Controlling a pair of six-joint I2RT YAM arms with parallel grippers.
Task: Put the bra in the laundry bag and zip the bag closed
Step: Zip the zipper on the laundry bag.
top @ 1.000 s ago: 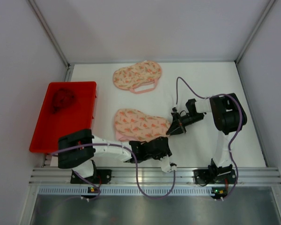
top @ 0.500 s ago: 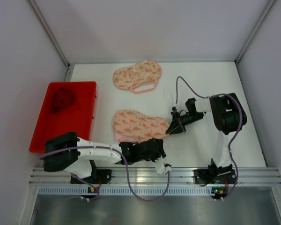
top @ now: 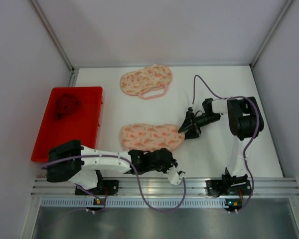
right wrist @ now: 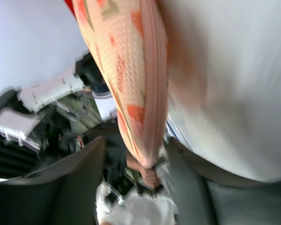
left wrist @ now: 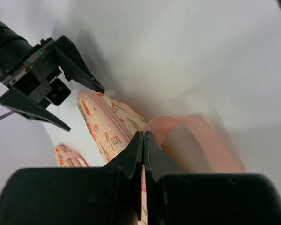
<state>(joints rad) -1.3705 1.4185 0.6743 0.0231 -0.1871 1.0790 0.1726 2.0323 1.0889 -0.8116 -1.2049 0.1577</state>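
Table [top: 214, 149]: laundry bag [top: 150, 137] pinched in left tool [left wrist: 144, 137], beside right tool [left wrist: 86, 110].

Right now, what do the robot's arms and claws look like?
The left arm and right arm are white tubes with chunky black joints. A thin purple cable loops off each. The left claw and right claw are black, with two pointed fingers. The right one wears a tiny red-and-green stripe.
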